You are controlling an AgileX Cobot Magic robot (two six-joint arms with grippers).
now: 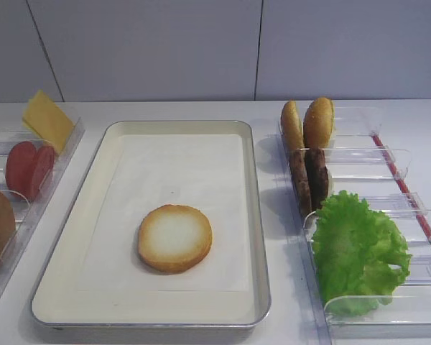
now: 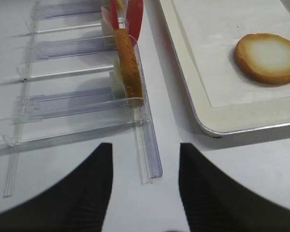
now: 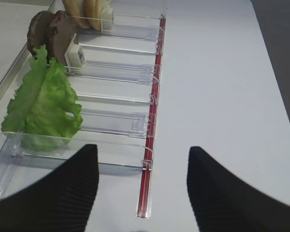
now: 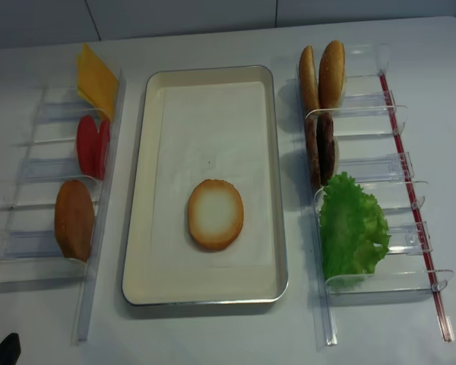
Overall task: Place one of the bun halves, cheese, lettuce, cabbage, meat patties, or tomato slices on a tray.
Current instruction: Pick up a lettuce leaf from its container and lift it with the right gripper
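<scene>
The cream tray (image 1: 255,215) lies in the middle of the white bench (image 4: 213,334), and one bun half (image 1: 175,238) rests pale face up on its paper liner (image 1: 172,180), toward the tray's near end. Right of the tray, a clear plastic rack (image 4: 410,194) holds two bun halves on edge (image 1: 308,123) at the far end, then two meat patties (image 1: 308,177), then the lettuce (image 1: 355,248) nearest. Left of the tray, a second rack (image 4: 30,243) holds the cheese (image 1: 47,118), the tomato slices (image 1: 29,169) and another bun half (image 4: 74,220). The right end effector (image 3: 142,188) hovers near the lettuce rack with fingers apart, holding nothing. The left end effector (image 2: 145,186) is also spread and empty, just beside the left rack.
</scene>
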